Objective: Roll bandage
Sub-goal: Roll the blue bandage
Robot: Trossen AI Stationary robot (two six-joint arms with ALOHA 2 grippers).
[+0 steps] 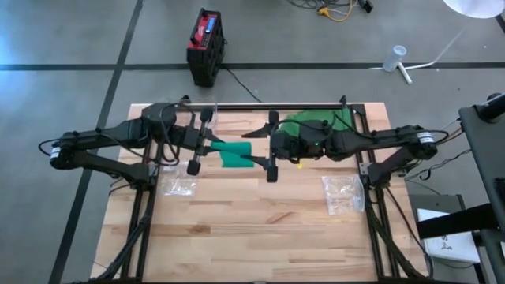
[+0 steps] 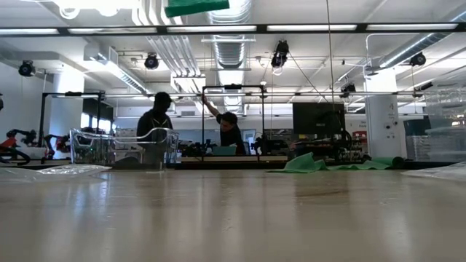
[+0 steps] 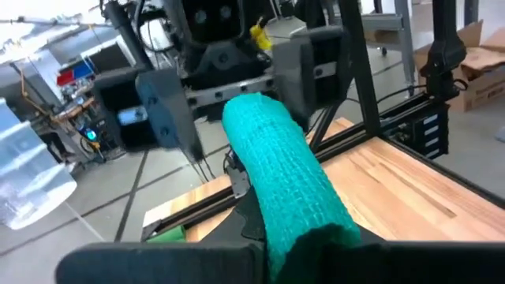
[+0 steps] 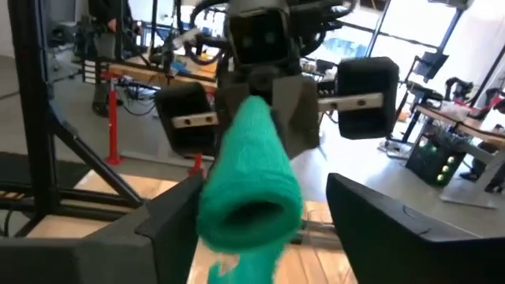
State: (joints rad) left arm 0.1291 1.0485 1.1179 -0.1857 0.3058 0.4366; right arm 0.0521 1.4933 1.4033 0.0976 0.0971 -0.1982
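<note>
Above the surface's (image 1: 260, 229) far half, both arms reach inward from the side edges and meet near the middle. Left end effector (image 1: 207, 147) is clamped on one end of the teal bandage roll (image 1: 234, 154); left wrist view shows the roll (image 3: 284, 185) running straight out from between its fingers toward the other arm. Right end effector (image 1: 272, 151) faces it with fingers spread wide, one on each side of the roll's other end; right wrist view shows the roll's hollow end (image 4: 248, 185) sitting in the gap between the two dark fingers (image 4: 390, 229), no clear contact visible. Roll is held level, off the wood, between the two end effectors.

Loose green bandage fabric (image 1: 312, 122) lies bunched by the far edge, partly under the right arm; low view shows it as a flat green heap (image 2: 320, 164) on the far side. Two clear plastic bags lie on the wood, one near the left edge (image 1: 178, 186), one near the right edge (image 1: 343, 194).

Hard to make out: low view cuts off both arms, only a green scrap (image 2: 196, 6) shows at its top edge. Left fingers' tips are hidden under the roll in the left wrist view. Whether the roll trails into the loose fabric is hidden by the right arm. Two people (image 2: 156, 120) stand in the room behind.
</note>
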